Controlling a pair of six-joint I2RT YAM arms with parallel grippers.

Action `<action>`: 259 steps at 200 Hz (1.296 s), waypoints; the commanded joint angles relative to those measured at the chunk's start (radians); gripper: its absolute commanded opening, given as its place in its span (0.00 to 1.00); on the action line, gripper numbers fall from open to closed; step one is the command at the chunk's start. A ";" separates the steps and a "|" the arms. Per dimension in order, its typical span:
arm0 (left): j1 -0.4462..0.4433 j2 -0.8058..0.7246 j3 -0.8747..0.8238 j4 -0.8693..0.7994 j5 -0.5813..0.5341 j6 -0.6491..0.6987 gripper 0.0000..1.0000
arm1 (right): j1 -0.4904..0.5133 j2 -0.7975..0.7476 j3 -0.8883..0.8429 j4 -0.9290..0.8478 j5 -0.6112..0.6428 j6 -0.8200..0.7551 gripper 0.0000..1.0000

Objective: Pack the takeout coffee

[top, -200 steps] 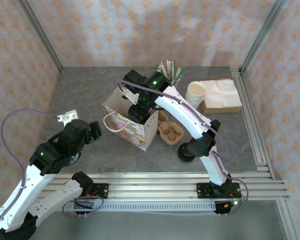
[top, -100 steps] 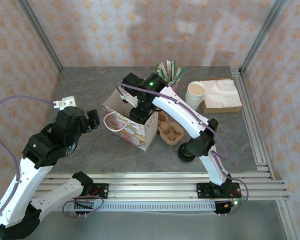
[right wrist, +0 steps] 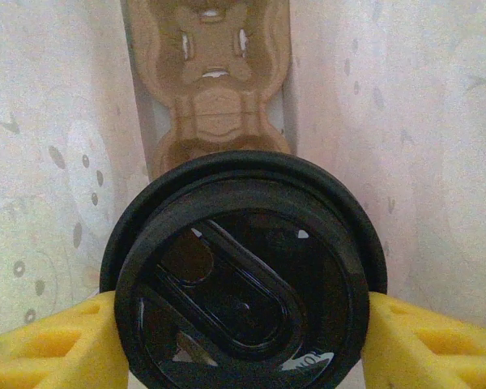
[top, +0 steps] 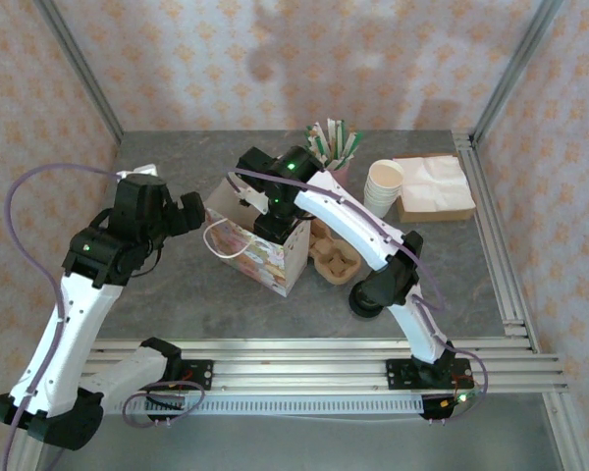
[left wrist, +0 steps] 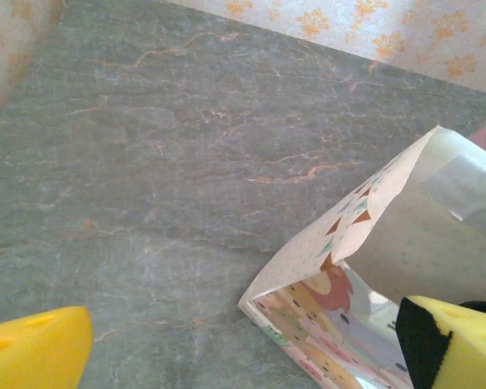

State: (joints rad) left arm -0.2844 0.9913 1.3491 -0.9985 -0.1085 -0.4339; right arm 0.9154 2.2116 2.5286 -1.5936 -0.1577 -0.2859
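Upper left of top view, left gripper [top: 188, 210]: jaws wide apart, nothing held, just beside the left edge of the paper bag [top: 260, 250].
Centre of top view, right gripper [right wrist: 243, 336]: reaching down into the bag's mouth, yellow pads [right wrist: 49, 344] clamped on both sides of the takeout coffee [right wrist: 243, 275].
Coffee's place: lid up, lower middle of the right wrist view, between the bag's pale walls.
Upper middle, same view: brown pulp carrier [right wrist: 211, 81] beyond the lid; whether on the bag floor, cannot tell.
Step in hand: by the look of it, getting 1 cup down into the bag.
Next move: probably a straight, level descent clear of both walls, then release; likely a steadying hold on the bag from the left.
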 commanded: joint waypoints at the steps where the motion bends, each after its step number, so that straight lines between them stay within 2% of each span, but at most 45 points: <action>1: 0.022 0.023 0.030 0.040 0.086 0.032 0.98 | 0.000 0.025 0.000 -0.022 0.008 -0.014 0.65; 175: 0.076 0.163 0.038 0.085 0.183 0.084 0.97 | -0.001 0.091 0.007 -0.018 -0.027 -0.045 0.64; 207: 0.081 0.180 0.035 0.090 0.179 0.086 0.97 | -0.010 0.097 0.005 -0.013 -0.056 -0.056 0.63; 259: 0.085 0.200 0.030 0.095 0.176 0.089 0.96 | -0.017 0.102 -0.027 0.015 -0.031 -0.062 0.63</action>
State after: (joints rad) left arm -0.2085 1.1831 1.3605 -0.9257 0.0711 -0.3645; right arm 0.9031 2.2902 2.5237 -1.5894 -0.2070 -0.3275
